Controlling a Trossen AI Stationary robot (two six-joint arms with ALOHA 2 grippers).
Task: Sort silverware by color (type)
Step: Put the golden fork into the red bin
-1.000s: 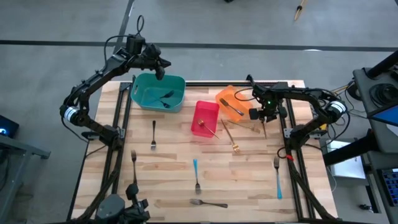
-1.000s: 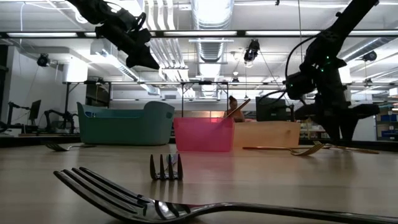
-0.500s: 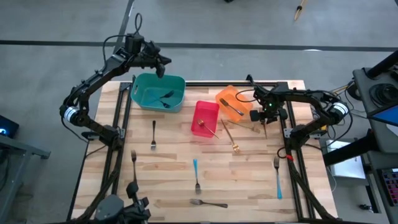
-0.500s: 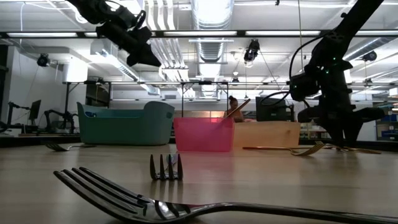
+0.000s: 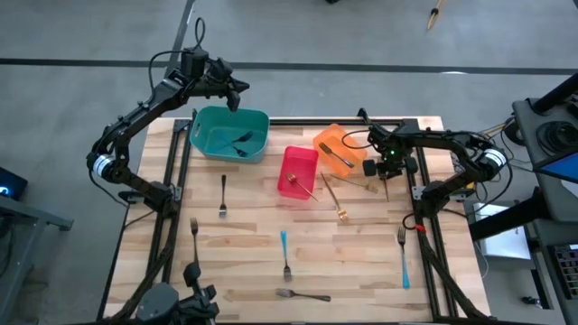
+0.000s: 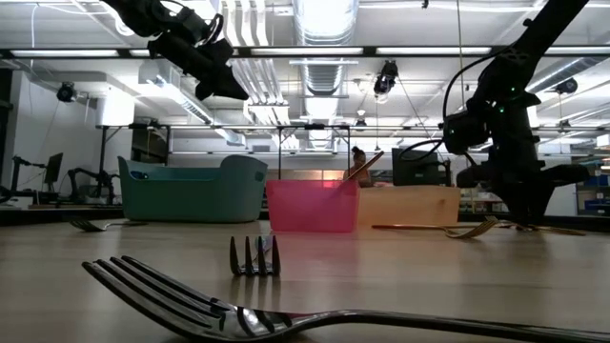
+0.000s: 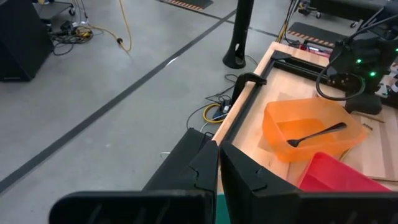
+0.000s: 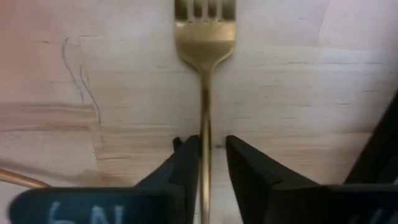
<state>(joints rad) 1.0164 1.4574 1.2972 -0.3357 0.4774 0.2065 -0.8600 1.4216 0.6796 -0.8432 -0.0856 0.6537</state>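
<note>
A gold fork (image 8: pixel 205 37) lies flat on the wooden table (image 5: pixel 253 262), right of the orange bin (image 5: pixel 318 141). My right gripper (image 8: pixel 211 146) points straight down over it, and its open fingers stand on either side of the handle (image 8: pixel 205 118). In the high view this gripper (image 5: pixel 385 175) is near the table's right rail. My left gripper (image 5: pixel 237 93) is shut on nothing and is raised above the far edge of the teal bin (image 5: pixel 209 137). Other forks lie scattered on the table. My right gripper comes at the gold fork's handle (image 8: pixel 205 134) from above, fingers across it, behind the tines. One finger (image 8: pixel 189 155) stands right beside the handle, and I cannot tell whether it touches. The other finger (image 8: pixel 239 158) stands apart from it. The fork lies on the table.
A red bin (image 5: pixel 291 161) holds a gold fork; the orange bin and the teal bin hold dark forks. A second gold fork (image 5: pixel 334 199), silver forks (image 5: pixel 223 194), blue-handled forks (image 5: pixel 284 253) and a dark fork (image 5: pixel 302 294) lie on the table.
</note>
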